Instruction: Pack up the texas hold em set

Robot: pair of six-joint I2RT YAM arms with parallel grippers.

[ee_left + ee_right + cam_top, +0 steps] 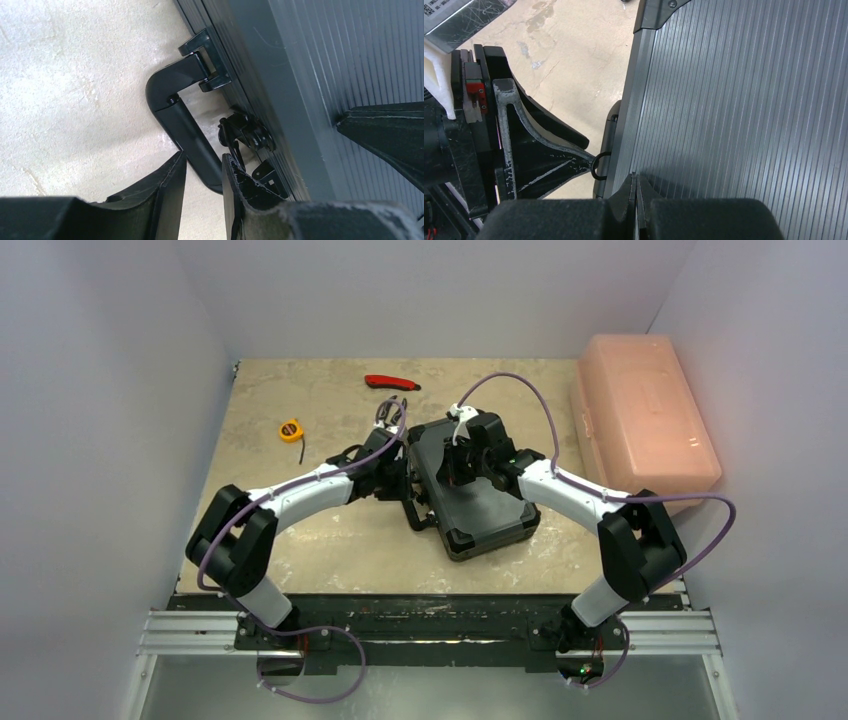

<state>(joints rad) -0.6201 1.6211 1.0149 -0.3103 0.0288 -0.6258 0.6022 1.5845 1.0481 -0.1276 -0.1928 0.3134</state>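
I am holding the clenched right gripper [635,176] on the closed case [734,100]. The left gripper [202,157] is straddling the handle [167,87], and I cannot tell if it is clamping. Risk: uneven pressing skidding the case, leaving the latch [247,135] uncaught.

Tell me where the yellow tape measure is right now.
In the top external view, the yellow tape measure lies on the left side of the table toward the back, left of the black briefcase and down-left of the red-handled tool.

A pink plastic box [645,410] is sitting closed at the right edge of the desk [300,390]. A red-handled tool [391,383] is lying near the far edge — a yellow tape measure [290,429] is resting apart from it, nearer and leftward.
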